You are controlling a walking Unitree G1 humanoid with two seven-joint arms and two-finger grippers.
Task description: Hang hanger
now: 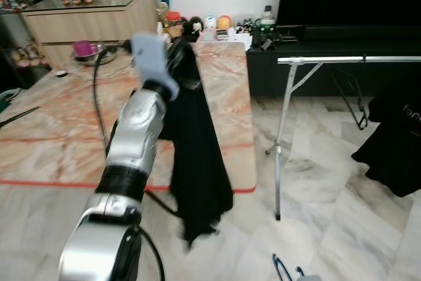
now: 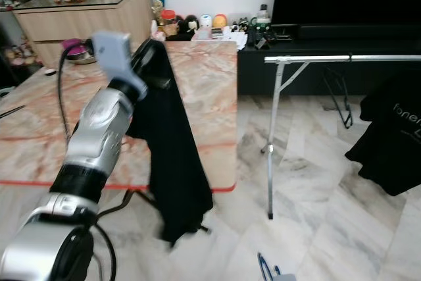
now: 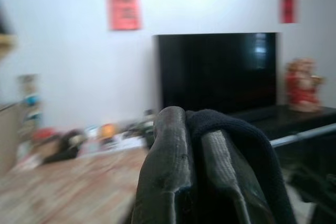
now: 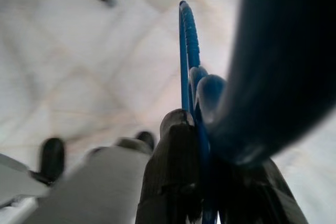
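Silver and jointed, the robot's left arm (image 1: 125,162) is reaching up and away from the near left, its left gripper (image 3: 199,145) pinching a black cloth garment (image 1: 197,162) that is draping down over the near right edge of the pink-veined marble table (image 1: 59,136). Farther back on that table a steel bowl holding a purple cup (image 1: 89,51) is sitting, and small figurines (image 1: 197,25) are crowding its far edge. Moving right, a silver metal clothes rail (image 1: 348,60) is standing on the pale marble floor (image 1: 329,195), with another black garment (image 1: 395,143) hanging from it at the far right. Low at the near right, the right gripper (image 4: 202,145) is clamping a blue plastic hanger (image 4: 186,51), whose blue loop is just peeking in at the bottom edge of the head view. Judging by this, the hanger is meant for the rail; it would be wise to keep the hook upright, raise it above the bar in the bare stretch left of the hung garment, and lower until the hook is seating before releasing.
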